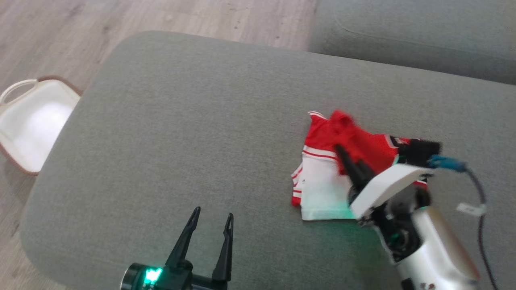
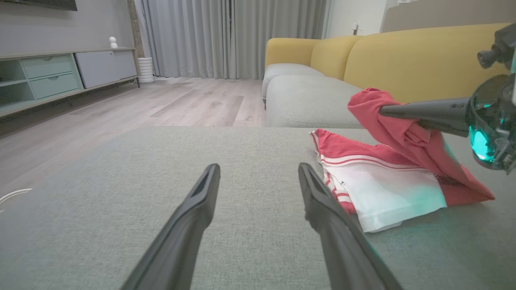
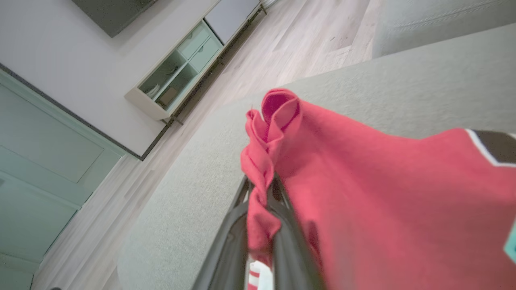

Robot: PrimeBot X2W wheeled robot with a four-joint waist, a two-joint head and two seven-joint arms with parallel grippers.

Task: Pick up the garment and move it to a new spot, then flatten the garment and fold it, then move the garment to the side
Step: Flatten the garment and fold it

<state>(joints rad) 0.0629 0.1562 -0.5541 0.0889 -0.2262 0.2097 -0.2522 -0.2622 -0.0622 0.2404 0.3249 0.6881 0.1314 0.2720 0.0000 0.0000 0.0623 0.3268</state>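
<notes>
Pinching a bunched red fold of the red-and-white garment (image 1: pixel 322 189) lying on the grey cushion (image 1: pixel 181 121), the right gripper (image 1: pixel 340 152) holds it raised, probably to fold it over; the left gripper (image 1: pixel 213 213) hovers wide open, empty.

The left gripper (image 1: pixel 213 215) sits low, its two dark fingers spread wide apart and pointing forward. The right gripper (image 1: pixel 340 152) has its fingers squeezed together, pinching the garment (image 1: pixel 322 189). Its pale forearm (image 1: pixel 439 241) slants in from the lower right.
</notes>
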